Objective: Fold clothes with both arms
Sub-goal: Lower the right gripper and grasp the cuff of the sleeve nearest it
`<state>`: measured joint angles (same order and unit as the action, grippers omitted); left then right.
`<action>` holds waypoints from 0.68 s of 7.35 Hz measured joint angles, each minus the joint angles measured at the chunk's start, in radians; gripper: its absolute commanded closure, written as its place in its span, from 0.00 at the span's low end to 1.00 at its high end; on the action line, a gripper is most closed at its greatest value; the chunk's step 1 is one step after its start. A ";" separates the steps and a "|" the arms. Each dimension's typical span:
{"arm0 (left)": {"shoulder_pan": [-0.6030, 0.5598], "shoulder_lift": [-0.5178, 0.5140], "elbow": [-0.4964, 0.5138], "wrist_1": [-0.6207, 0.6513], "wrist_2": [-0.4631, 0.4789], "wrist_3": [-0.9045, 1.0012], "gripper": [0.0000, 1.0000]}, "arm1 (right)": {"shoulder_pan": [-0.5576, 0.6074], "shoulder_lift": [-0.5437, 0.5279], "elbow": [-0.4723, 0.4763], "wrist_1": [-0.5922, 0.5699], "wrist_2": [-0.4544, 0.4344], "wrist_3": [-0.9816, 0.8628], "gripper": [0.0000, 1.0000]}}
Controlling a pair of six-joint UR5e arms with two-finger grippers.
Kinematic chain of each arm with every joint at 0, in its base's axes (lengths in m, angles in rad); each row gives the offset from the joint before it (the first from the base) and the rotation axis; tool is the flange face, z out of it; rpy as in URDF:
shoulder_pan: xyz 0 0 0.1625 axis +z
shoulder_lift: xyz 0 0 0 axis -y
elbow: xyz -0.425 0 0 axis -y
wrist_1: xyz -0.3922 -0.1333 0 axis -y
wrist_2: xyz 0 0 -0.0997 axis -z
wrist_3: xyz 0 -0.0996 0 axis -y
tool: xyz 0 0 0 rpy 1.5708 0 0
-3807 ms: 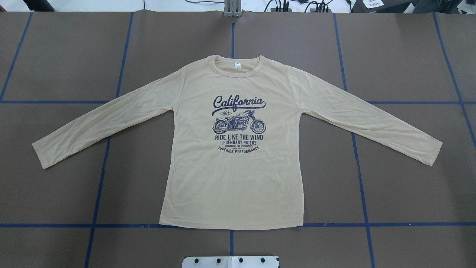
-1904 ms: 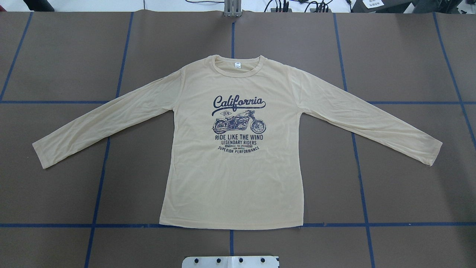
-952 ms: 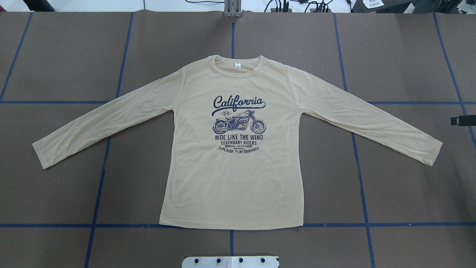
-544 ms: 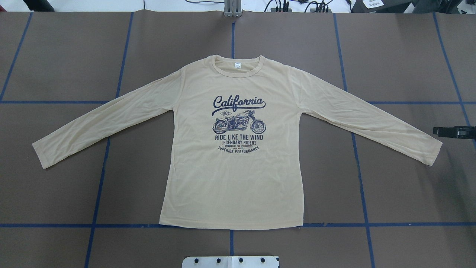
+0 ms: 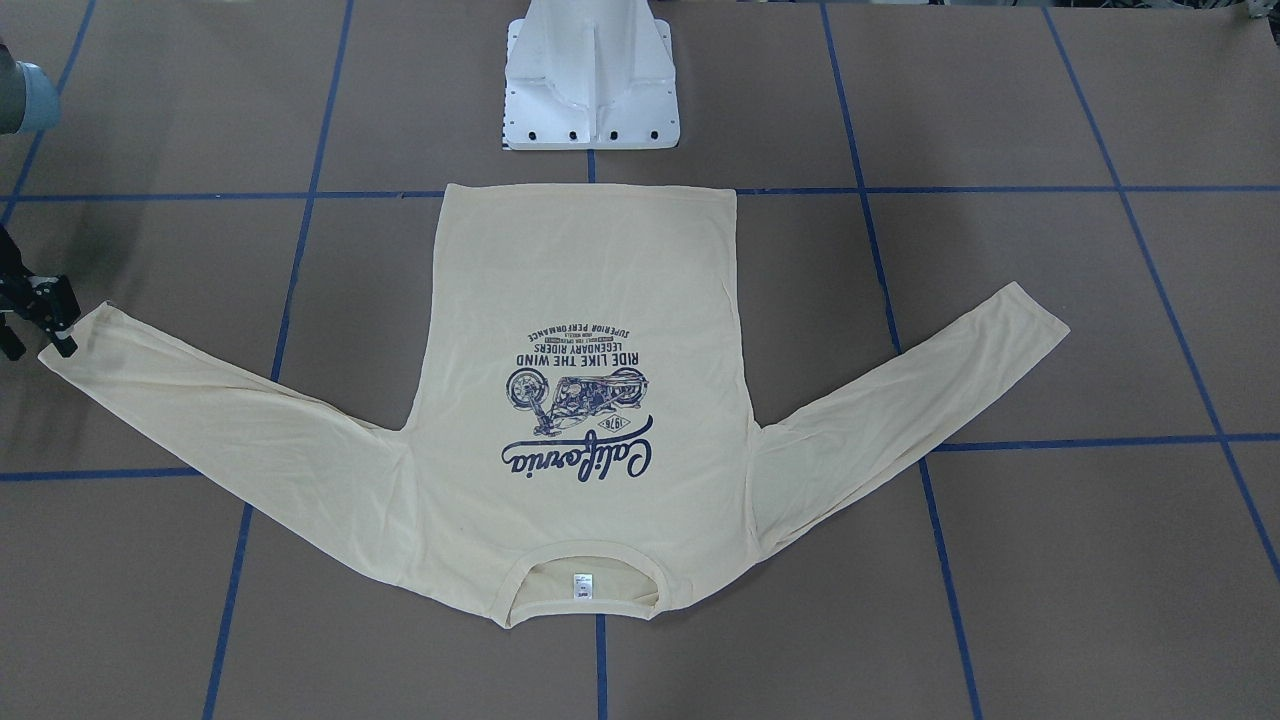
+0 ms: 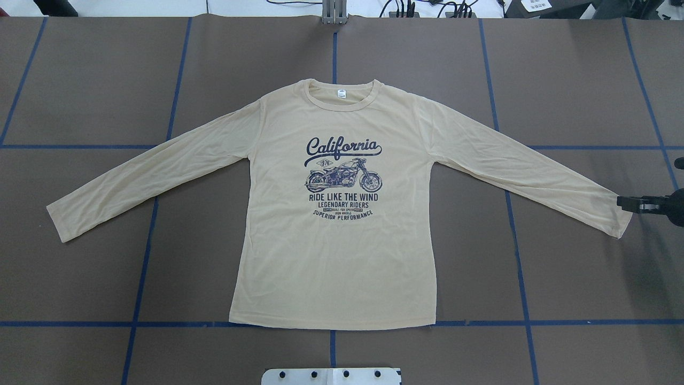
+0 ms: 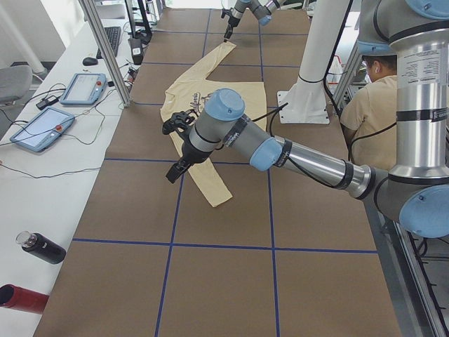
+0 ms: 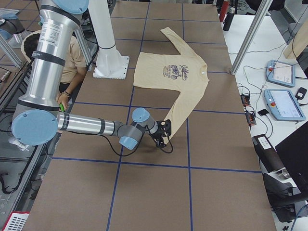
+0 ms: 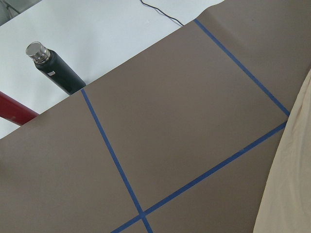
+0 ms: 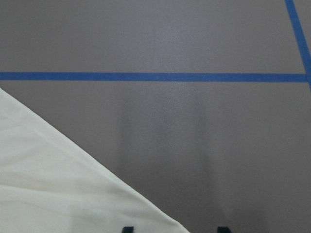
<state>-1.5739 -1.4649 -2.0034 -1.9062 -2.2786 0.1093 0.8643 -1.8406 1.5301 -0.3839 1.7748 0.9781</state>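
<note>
The cream-yellow long-sleeved shirt (image 6: 342,251) lies flat and print side up, with both sleeves spread out. Its collar (image 5: 585,590) points away from the robot base. My right gripper (image 6: 623,202) sits low at the right sleeve's cuff (image 6: 614,218). It is closing: two fingertips (image 10: 127,229) show apart in the right wrist view, and the cuff corner (image 10: 160,218) lies between them. My left gripper (image 7: 174,168) hangs above the table beside the left sleeve (image 7: 210,179). It appears only in the exterior left view, so I cannot tell its state.
The white pedestal base (image 5: 590,80) stands at the shirt's hem side. Blue tape lines (image 6: 141,267) grid the brown table. A black bottle (image 9: 53,68) and a red one (image 9: 14,112) lie off the table's left end, near teach pendants (image 7: 84,88). A person (image 7: 372,98) sits behind the robot.
The right gripper came in from the right edge and moved in and down to the right sleeve's cuff. The shirt has not moved.
</note>
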 measured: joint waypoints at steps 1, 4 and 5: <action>0.000 0.000 0.000 0.000 0.000 0.001 0.00 | -0.007 0.000 -0.029 0.036 -0.011 0.000 0.48; 0.000 0.000 0.000 -0.001 0.000 0.002 0.00 | -0.014 0.002 -0.048 0.064 -0.018 0.011 0.65; 0.000 0.000 0.000 -0.001 0.001 0.003 0.00 | -0.018 0.004 -0.049 0.065 -0.018 0.013 0.75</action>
<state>-1.5739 -1.4650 -2.0034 -1.9067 -2.2780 0.1122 0.8464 -1.8371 1.4814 -0.3185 1.7565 0.9913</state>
